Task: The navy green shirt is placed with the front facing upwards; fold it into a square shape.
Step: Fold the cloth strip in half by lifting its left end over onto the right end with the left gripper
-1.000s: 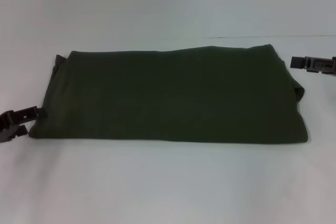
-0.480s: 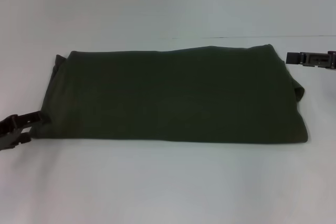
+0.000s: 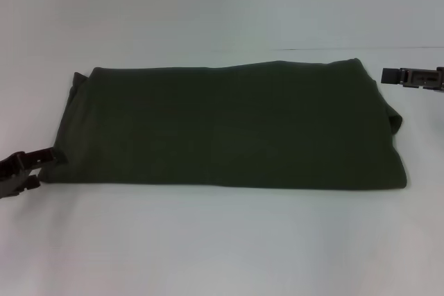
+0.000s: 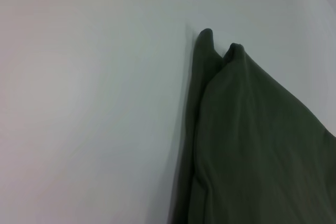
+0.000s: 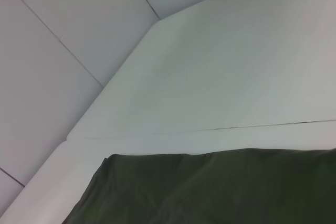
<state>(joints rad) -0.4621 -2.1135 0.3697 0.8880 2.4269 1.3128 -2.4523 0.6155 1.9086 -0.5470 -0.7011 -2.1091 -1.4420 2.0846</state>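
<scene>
Over the last second my left gripper [image 3: 26, 170] had slid a little along the near-left corner of the navy green shirt [image 3: 229, 126] and settled there, while my right gripper [image 3: 409, 77] had edged in toward the far-right corner and then drawn back slightly. The shirt itself had not shifted. I read that as lining up for another fold, not a grab already made, since no cloth was lifted. The shirt lay as a long folded band across the middle of the tabletop [image 3: 222, 247], its length running left to right, lettering hidden; it was still a wide rectangle, so I judged at least one more fold across its length was needed to make a square. My left gripper's fingers looked spread apart, the upper one touching or just beside the shirt's left edge, holding nothing that I could see. My right gripper hung just beside the far-right corner, apart from the cloth, and whether its fingers were parted I could not tell. My left wrist view showed stacked layers at the shirt's corner [image 4: 215, 56].
</scene>
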